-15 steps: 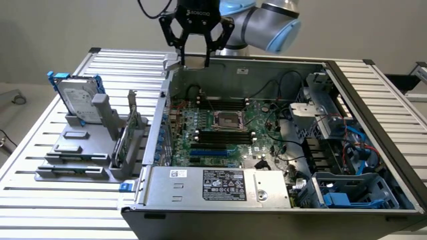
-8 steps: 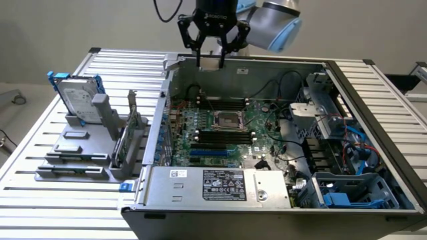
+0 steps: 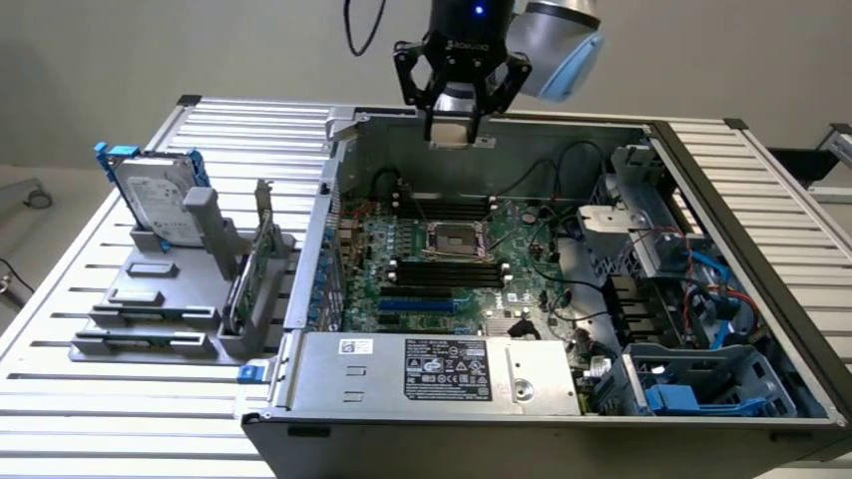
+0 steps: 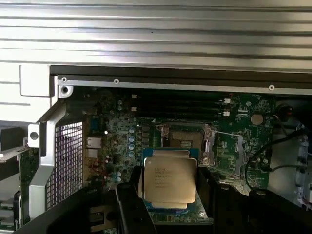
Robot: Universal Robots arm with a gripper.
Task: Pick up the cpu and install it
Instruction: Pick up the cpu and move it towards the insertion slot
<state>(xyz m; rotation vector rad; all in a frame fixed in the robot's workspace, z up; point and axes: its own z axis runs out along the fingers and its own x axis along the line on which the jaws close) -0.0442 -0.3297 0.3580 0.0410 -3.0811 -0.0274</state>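
Print on cpu [image 4: 169, 181], power supply label [image 3: 448, 368]: nothing legible.

Black tool [image 3: 462, 115], blue light [image 3: 476, 10], grey arm joint [image 3: 544, 28], pale-blue cap [image 3: 581, 62], black cable [image 3: 355, 30]

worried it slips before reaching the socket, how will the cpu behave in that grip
The cpu looks like a stiff flat plate, so it probably won't flex in the gripper. Its smooth metal top and thin edges likely make it slippery, held by its sides. It seems light, but probably fragile if dropped onto the motherboard.
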